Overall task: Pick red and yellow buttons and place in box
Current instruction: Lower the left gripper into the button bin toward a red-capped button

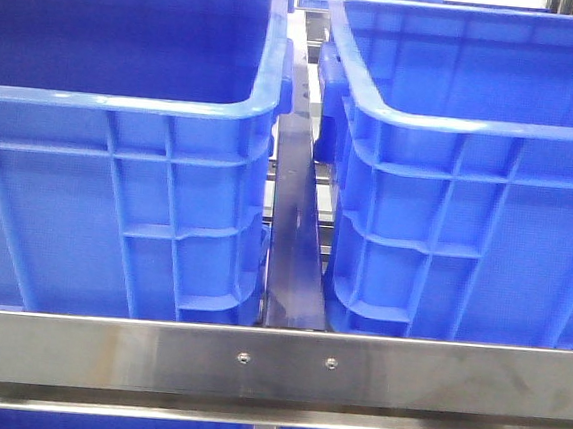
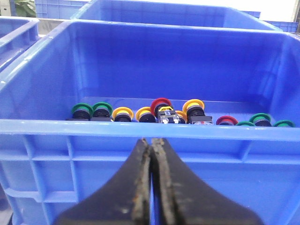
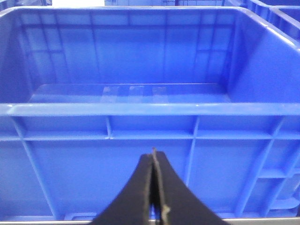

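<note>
Red buttons [image 2: 161, 104] [image 2: 225, 120] and yellow buttons [image 2: 123, 112] [image 2: 193, 105] lie in a row on the floor of a blue crate [image 2: 140, 127], in the left wrist view. My left gripper [image 2: 152, 140] is shut and empty, just outside that crate's near wall and below its rim. In the right wrist view the box [image 3: 140, 109], a blue crate of the same kind, has a bare floor. My right gripper [image 3: 153, 152] is shut and empty in front of its ribbed near wall. Neither gripper appears in the front view.
Green buttons [image 2: 82, 108] [image 2: 260, 117] lie in the same row as the red and yellow ones. In the front view the two crates [image 1: 126, 100] [image 1: 475, 126] stand side by side with a narrow dark gap [image 1: 295, 235] between them. A steel rail [image 1: 274, 359] runs across in front.
</note>
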